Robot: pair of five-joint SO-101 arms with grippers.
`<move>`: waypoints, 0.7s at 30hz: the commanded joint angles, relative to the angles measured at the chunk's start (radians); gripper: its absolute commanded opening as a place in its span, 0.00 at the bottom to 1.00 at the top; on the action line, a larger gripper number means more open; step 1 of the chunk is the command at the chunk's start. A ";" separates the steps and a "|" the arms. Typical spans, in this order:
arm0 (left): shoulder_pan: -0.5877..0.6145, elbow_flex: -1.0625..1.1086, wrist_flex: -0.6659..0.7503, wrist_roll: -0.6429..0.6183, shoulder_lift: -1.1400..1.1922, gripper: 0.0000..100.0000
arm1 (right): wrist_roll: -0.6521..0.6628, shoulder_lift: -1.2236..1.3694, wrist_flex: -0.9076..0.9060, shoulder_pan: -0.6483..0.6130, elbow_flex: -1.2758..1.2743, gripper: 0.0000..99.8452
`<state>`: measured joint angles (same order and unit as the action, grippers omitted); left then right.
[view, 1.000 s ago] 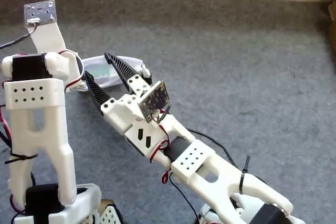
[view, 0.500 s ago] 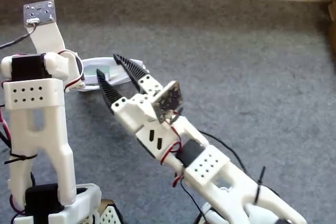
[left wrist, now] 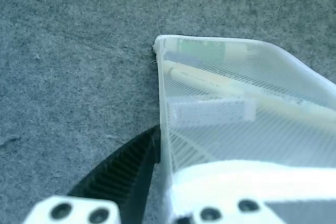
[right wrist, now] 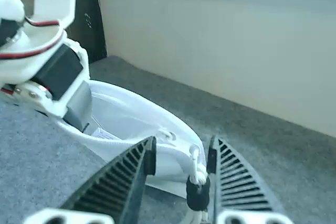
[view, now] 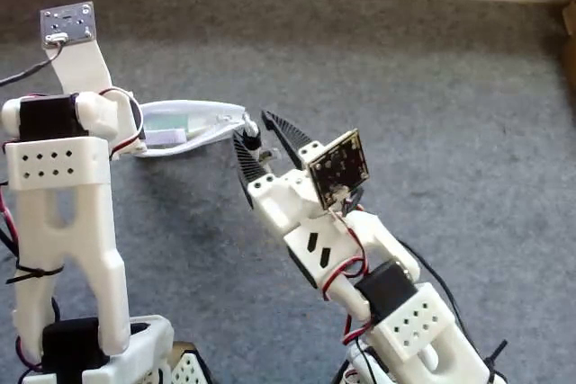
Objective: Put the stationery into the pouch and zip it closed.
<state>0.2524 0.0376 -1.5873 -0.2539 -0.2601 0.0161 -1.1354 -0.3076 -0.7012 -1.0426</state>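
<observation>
Right gripper [view: 250,127] slid to frame centre, jaws apart around the zipper pull [right wrist: 198,186]; left gripper [left wrist: 165,153] pinched the pouch [left wrist: 236,129]. I needed a firm grip before pulling straight.

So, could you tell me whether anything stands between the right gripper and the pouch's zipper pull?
Nothing visible does. The zipper pull sits between the open jaws of the right gripper, close against one finger, at the end of the pouch away from where the left gripper clamps it.
</observation>
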 commanded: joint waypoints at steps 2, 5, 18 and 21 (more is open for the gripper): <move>-0.012 0.019 0.005 0.006 -0.005 0.01 | -0.002 -0.082 -0.139 0.039 0.012 0.15; -0.012 0.019 0.005 0.006 -0.005 0.01 | -0.002 -0.099 -0.202 0.042 0.010 0.15; -0.012 0.019 0.005 0.006 -0.005 0.01 | 0.049 -0.097 -0.125 0.111 -0.162 0.15; -0.012 0.019 0.005 0.006 -0.005 0.01 | 0.063 -0.096 -0.105 0.087 -0.188 0.15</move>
<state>0.2524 0.0376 -1.5873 -0.2539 -0.2601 0.0422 -1.2106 -0.4672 -0.5984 -1.2236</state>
